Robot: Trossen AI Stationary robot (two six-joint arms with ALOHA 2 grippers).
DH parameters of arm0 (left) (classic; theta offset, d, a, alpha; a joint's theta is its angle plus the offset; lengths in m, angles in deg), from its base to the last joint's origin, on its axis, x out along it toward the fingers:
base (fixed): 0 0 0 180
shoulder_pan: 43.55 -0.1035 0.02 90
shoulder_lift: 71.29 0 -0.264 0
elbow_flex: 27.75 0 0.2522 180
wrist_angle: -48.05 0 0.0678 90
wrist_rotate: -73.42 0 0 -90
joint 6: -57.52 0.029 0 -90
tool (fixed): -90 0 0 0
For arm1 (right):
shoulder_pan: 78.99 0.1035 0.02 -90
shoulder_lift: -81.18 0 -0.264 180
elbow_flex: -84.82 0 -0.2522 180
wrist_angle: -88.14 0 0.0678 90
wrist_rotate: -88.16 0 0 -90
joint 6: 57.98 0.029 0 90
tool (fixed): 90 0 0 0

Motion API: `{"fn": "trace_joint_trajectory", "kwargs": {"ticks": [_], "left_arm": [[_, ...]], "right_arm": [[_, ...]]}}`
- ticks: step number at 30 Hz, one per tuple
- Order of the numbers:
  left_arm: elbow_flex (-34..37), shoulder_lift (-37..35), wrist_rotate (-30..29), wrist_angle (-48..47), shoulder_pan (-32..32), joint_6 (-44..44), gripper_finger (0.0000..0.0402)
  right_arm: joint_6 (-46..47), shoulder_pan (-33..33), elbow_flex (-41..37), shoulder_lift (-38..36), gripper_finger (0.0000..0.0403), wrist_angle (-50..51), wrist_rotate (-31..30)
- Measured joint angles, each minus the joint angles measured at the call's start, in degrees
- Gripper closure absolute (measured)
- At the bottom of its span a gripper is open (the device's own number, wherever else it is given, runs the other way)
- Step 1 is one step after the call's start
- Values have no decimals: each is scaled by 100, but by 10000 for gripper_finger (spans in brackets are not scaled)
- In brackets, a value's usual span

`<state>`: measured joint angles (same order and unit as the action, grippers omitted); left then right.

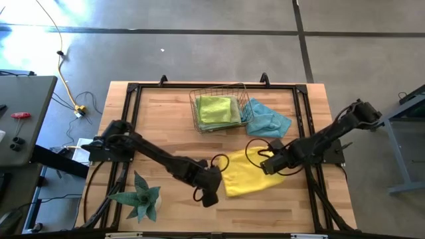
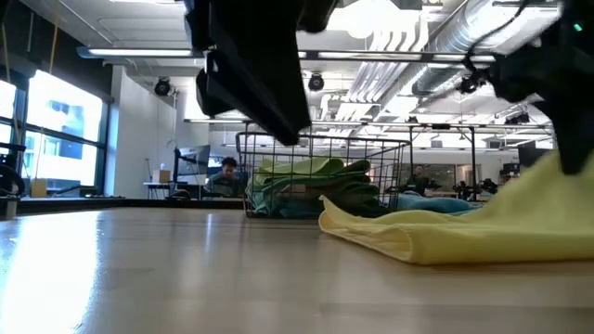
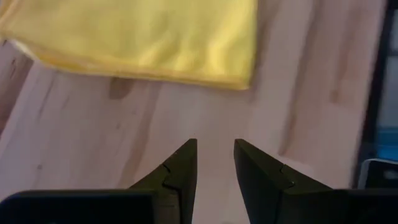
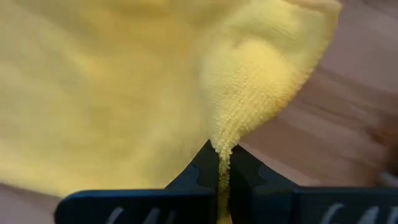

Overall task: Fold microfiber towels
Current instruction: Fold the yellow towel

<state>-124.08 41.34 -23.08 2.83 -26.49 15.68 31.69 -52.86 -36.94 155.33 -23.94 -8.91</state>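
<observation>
A bright yellow microfiber towel [image 1: 247,176] lies on the wooden table near its front middle. My right gripper [image 1: 269,166] stands over the towel's right side, shut on it. My left gripper [image 1: 210,197] hangs open just off the towel's left edge, and nothing is between its fingers [image 3: 183,165]. In the left wrist view the yellow towel [image 3: 143,37] lies beyond those fingers. A light blue towel [image 1: 267,118] lies at the back right, against a wire basket [image 1: 219,93] that holds green towels [image 1: 216,109]. My right gripper pinches a puckered fold of the yellow towel [image 4: 225,140] between its two fingers, at the towel's right side. The fingers come from above, pointing down. The cloth rises to the gripper there [image 2: 557,181], while the rest of the towel [image 2: 418,237] lies on the table.
A spiky green plant [image 1: 141,197] stands at the table's front left, close to my left arm. The black frame rail [image 1: 199,87] runs around the table top. Bare wood shows in front of the towel and at the table's left middle.
</observation>
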Motion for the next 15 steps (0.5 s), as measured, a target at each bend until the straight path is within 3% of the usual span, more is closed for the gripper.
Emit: {"fn": "trace_joint_trajectory", "kwargs": {"ticks": [4, 8, 15], "left_arm": [[-6, -15, -4, -9, 139, -139, 305], [-6, -14, -7, -18, 296, -263, 305], [-6, -14, -17, -45, 550, -525, 305]], "right_arm": [[-62, -115, 450, 53, 402, -225, -314], [-461, -185, 712, 339, 403, -1135, -620], [-768, -282, 1182, 1529, 403, -1933, -592]]}}
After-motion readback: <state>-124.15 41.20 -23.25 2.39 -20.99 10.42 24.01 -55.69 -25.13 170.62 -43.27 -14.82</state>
